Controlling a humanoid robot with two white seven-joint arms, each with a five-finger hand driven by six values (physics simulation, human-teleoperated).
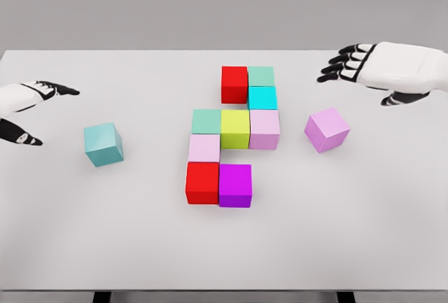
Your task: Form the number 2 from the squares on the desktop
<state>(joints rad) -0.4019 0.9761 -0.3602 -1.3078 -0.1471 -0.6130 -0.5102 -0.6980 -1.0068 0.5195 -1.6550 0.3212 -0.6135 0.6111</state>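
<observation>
Several coloured cubes sit packed together mid-table: a red cube [234,84] and a green cube [261,75] at the top, a cyan cube [262,98] below them, then a green cube [206,121], a yellow cube [235,128] and a pink cube [264,129] in a row, a pale pink cube [204,148], and a red cube [202,182] beside a purple cube [235,185]. A loose violet cube [327,129] lies tilted to the right. A loose teal cube [104,144] lies to the left. My right hand [350,65] hovers open above the violet cube. My left hand [42,110] is open at the left edge.
The white table [224,247] has its front edge near the bottom of the picture, with two dark legs below. A plain grey wall stands behind.
</observation>
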